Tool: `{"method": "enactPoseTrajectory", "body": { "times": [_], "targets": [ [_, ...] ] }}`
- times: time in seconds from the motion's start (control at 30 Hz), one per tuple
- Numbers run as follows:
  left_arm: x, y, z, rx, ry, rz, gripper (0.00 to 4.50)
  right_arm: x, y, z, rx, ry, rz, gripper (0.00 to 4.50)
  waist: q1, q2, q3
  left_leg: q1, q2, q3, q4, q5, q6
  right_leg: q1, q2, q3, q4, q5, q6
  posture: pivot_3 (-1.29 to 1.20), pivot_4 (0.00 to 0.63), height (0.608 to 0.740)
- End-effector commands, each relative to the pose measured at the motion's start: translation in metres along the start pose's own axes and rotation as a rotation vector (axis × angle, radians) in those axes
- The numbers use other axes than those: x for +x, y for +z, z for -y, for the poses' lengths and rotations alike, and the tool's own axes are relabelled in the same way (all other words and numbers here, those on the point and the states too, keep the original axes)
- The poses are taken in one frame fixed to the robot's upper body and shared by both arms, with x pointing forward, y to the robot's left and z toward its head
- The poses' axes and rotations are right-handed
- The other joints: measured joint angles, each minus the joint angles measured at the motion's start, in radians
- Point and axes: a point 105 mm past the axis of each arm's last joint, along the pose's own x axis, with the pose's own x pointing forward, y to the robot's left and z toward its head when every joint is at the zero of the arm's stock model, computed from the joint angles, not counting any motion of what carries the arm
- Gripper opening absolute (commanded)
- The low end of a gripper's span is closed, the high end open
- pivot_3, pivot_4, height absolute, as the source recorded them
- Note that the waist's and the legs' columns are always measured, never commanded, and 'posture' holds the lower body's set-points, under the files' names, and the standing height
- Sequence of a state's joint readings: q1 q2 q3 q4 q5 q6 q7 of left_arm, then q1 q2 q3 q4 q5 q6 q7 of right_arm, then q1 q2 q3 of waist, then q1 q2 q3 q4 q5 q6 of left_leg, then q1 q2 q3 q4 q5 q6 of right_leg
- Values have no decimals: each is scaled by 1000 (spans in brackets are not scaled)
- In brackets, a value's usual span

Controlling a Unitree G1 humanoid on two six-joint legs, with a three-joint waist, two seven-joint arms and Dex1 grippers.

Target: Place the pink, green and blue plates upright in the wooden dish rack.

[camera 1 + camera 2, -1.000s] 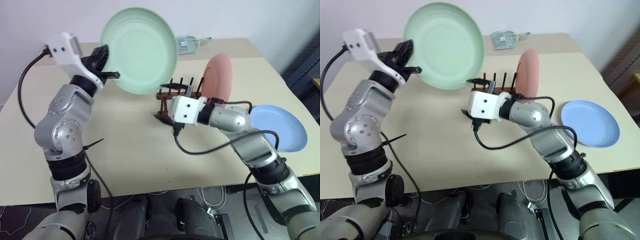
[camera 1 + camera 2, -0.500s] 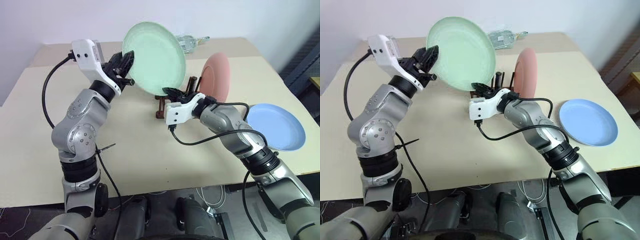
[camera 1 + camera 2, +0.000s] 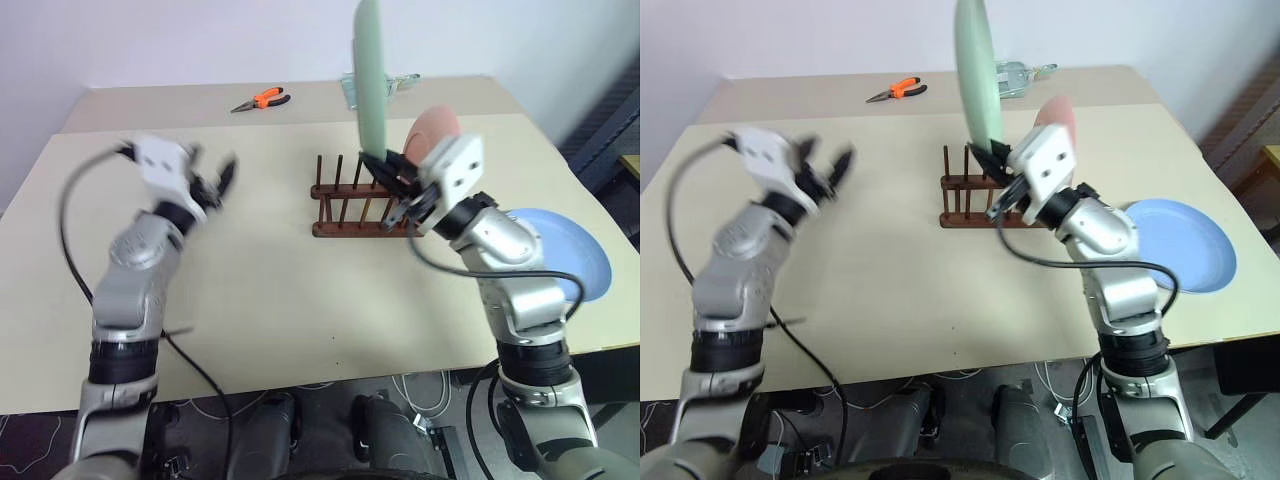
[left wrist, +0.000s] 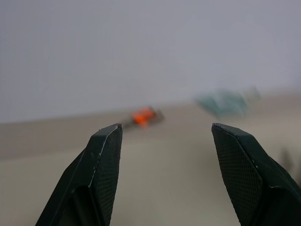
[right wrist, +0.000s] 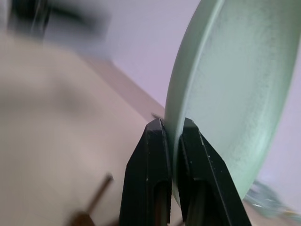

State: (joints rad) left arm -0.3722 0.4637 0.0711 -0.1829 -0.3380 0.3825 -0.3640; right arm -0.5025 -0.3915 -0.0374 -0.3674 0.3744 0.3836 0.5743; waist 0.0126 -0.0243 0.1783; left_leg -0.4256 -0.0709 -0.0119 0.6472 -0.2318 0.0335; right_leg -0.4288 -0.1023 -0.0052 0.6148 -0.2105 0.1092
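Note:
My right gripper [image 3: 380, 166] is shut on the lower rim of the pale green plate [image 3: 369, 80], which stands upright and edge-on just above the right part of the dark wooden dish rack [image 3: 345, 205]. In the right wrist view both fingers [image 5: 150, 155] pinch that green plate [image 5: 230, 94]. The pink plate [image 3: 436, 127] stands upright at the rack's right end, behind my right hand. To the right, the blue plate [image 3: 582, 255] lies flat on the table. My left gripper [image 3: 216, 180] hangs open and empty over the table, well to the left of the rack.
Orange-handled pliers [image 3: 262, 99] lie at the far side of the beige table [image 3: 300, 290]. A clear packet [image 3: 402, 82] rests behind the rack. The table's right edge runs close to the blue plate.
The green plate has passed from my left gripper to my right. My left gripper opened and dropped away to the left. My right gripper shut on the plate, rolled and turned it edge-on over the rack.

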Motion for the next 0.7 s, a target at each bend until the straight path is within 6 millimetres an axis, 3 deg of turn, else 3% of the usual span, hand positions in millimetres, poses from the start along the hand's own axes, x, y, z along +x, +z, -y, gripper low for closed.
{"method": "enactPoseTrajectory", "body": {
  "times": [0.03,0.27,0.7],
  "targets": [
    [-15,5,52,5,-322,14,3070,-12,20,-6,181,77,38,0,-1,0,0,-1,0,0,0,0,0,0,-1,0,0,0,0,0,150,719],
    [-41,-19,94,-11,-573,-106,3070,-17,18,4,315,67,4,0,-8,9,1,-1,1,1,-3,0,0,-2,-1,0,-1,-2,-4,0,150,719],
    [-41,-23,105,-25,-584,-112,3070,-13,-23,31,377,-39,-131,0,-1,9,1,-1,1,1,-1,1,2,-2,-1,0,-1,-2,-4,0,150,719]
  ]
}}
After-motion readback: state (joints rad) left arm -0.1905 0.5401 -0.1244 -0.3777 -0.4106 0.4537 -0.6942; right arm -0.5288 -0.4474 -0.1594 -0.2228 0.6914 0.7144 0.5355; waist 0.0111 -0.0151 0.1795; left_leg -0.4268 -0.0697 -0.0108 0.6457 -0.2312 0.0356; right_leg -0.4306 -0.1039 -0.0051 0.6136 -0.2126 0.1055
